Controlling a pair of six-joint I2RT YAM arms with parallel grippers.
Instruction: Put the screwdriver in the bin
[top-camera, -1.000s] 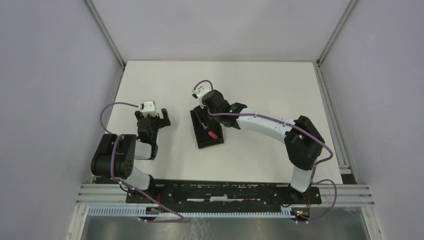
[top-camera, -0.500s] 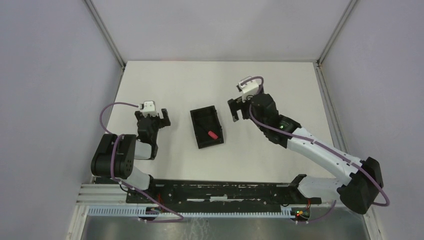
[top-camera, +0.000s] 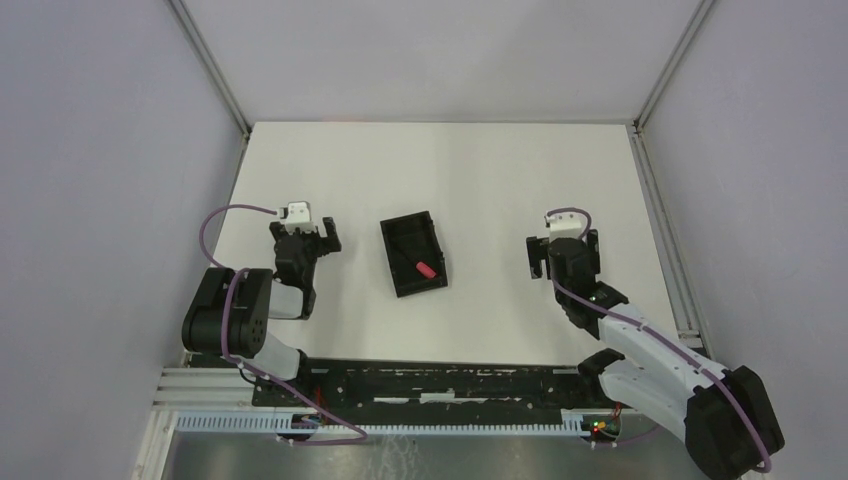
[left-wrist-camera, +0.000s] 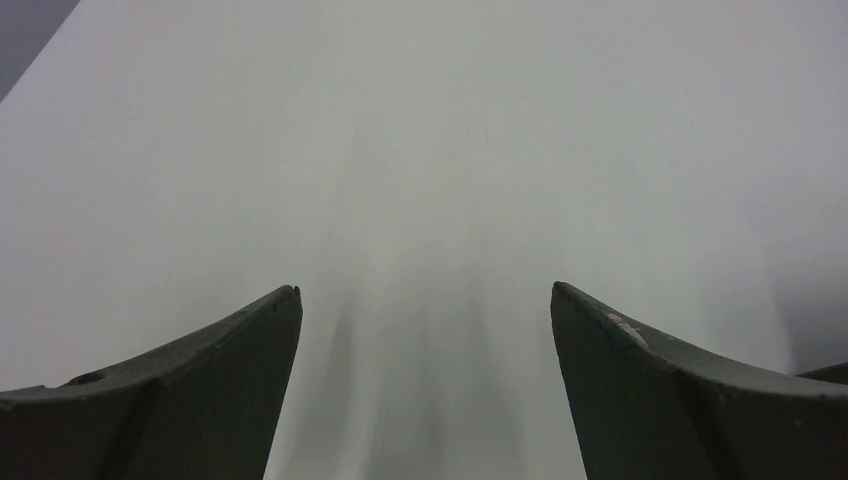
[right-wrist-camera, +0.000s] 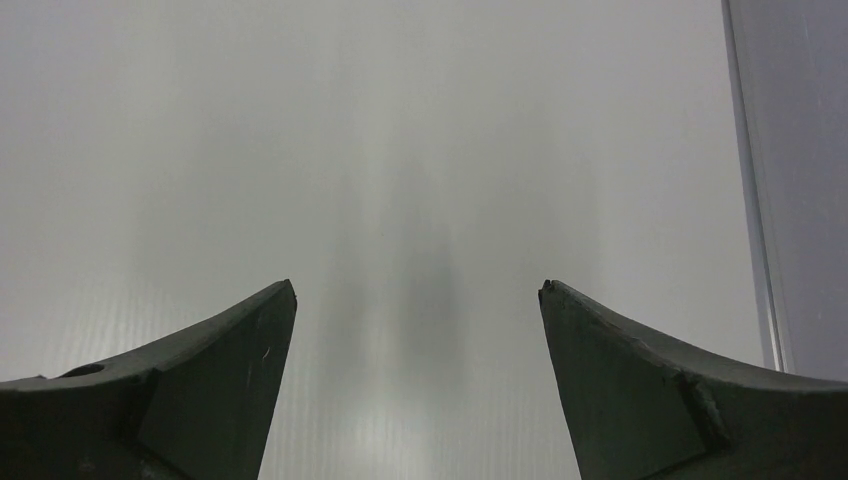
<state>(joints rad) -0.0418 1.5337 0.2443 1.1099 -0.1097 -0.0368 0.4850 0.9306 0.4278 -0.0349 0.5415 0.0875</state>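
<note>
The screwdriver (top-camera: 424, 268) lies inside the black bin (top-camera: 403, 284) at mid-table; its red handle shows near the bin's near right corner. Well to the right of the bin, my right gripper (top-camera: 560, 255) stands open, and the right wrist view has nothing between its fingers (right-wrist-camera: 417, 290), only white table. To the left of the bin my left gripper (top-camera: 308, 238) is open too, with bare table between its fingers (left-wrist-camera: 425, 290) in the left wrist view.
The white table (top-camera: 480, 170) is walled in by grey panels on three sides, with metal posts at the far corners. A metal rail (right-wrist-camera: 752, 180) along the table's right edge shows in the right wrist view. The arms' mounting bar (top-camera: 440, 385) runs along the near edge.
My right arm has drawn back from over the bin to the right and nearer its base, its gripper opening on the way. The screwdriver stays in the bin. The left arm has not moved.
</note>
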